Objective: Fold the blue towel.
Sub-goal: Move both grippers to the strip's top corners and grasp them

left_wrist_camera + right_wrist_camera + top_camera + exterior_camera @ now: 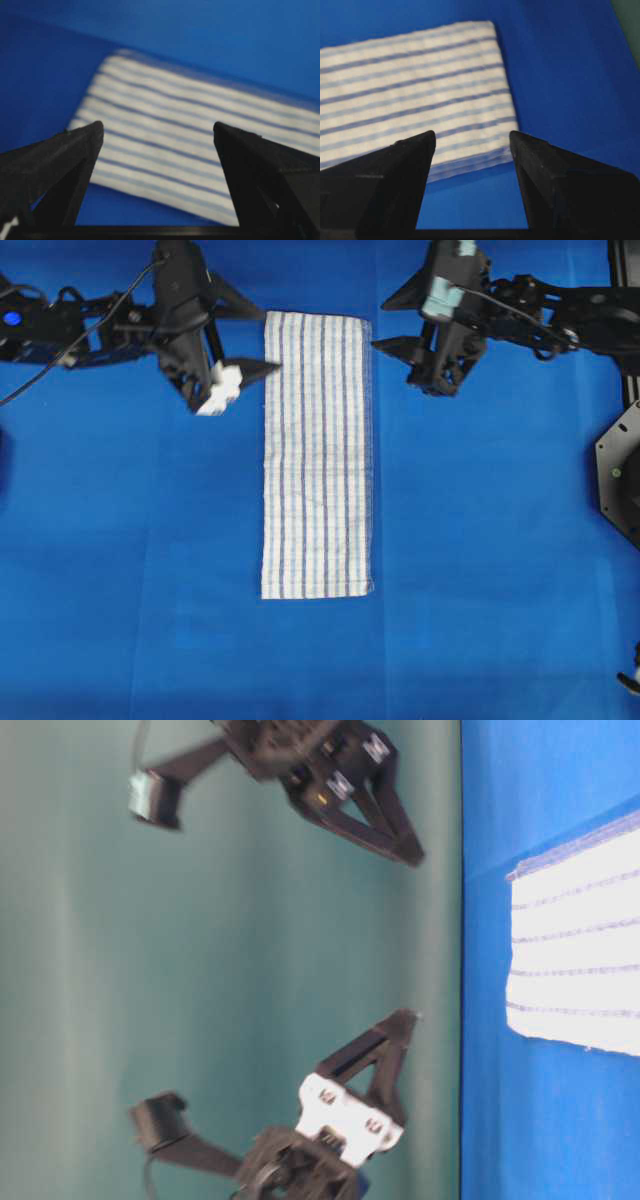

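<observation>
Now the blue towel (317, 455) lies flat at frame centre, left gripper (243, 338) and right gripper (395, 322) both spread wide, empty, flanking its top.

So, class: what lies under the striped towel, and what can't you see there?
The striped towel lies flat on the blue table covering, which shows all around it. The covering directly beneath is hidden by the cloth. Nothing rests on top; both open grippers are beside it.
</observation>
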`<state>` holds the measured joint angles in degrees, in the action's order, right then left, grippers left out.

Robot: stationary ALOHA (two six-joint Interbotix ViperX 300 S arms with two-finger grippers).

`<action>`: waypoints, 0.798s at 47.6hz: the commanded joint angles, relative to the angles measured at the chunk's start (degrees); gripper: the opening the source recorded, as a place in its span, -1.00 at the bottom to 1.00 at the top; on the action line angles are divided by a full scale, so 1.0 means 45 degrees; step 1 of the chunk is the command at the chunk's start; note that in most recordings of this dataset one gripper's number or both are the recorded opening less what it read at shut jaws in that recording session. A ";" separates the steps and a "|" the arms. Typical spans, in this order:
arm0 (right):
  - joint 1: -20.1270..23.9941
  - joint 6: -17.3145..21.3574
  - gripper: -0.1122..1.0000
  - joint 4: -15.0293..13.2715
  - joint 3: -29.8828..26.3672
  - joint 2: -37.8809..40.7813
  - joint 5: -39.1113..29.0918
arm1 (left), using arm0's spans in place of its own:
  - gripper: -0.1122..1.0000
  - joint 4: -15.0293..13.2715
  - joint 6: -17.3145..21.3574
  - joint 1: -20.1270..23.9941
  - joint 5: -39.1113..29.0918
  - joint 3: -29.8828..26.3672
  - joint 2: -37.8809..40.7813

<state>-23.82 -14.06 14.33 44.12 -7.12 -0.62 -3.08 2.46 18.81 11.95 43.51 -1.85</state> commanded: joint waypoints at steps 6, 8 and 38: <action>-0.0391 -0.0039 0.87 -0.0020 -0.0723 0.1406 0.0664 | 0.76 0.0039 0.0332 0.1035 0.0859 -0.0508 0.0977; -0.0449 -0.0020 0.87 -0.0020 -0.0820 0.1738 0.0820 | 0.76 0.0039 0.0352 0.1211 0.0996 -0.0508 0.1191; -0.0645 0.0039 0.87 0.0039 -0.1230 0.4199 0.1758 | 0.76 0.0020 0.0352 0.1719 0.2383 -0.1289 0.4512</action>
<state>-26.63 -13.89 14.33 39.55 11.87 6.86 -3.08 3.96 26.19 22.24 39.11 18.54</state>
